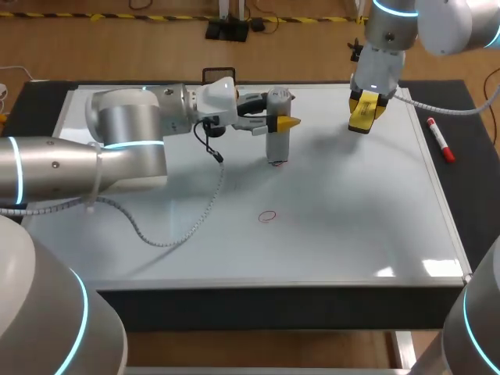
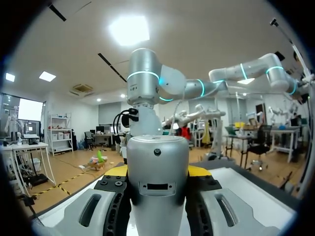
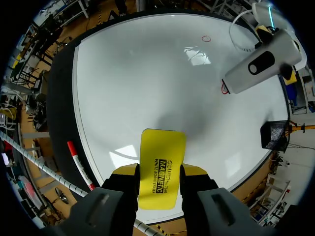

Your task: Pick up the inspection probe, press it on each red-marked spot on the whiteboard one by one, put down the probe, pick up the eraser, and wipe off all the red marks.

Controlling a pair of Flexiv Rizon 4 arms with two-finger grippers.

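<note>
**Both sets of fingers loaded: probe left, eraser right.**

My left fingers (image 2: 199, 170) are clenched on the grey inspection probe (image 2: 157, 182), gripping it from two sides. The probe stands upright with its lower end down at the whiteboard (image 1: 351, 226); contact with the surface cannot be verified. My right fingers (image 3: 194, 171) are clenched on the yellow eraser (image 3: 162, 164), which projects ahead of them. The eraser is held above the whiteboard, well apart from the left fingers. One red mark (image 1: 268, 216), a small ring, lies on the whiteboard well apart from both sets of fingers, nearer the probe than the eraser. A red marker pen (image 1: 440, 140) lies on the dark table (image 1: 473, 195) beside the right fingers, just off the whiteboard's edge.
</note>
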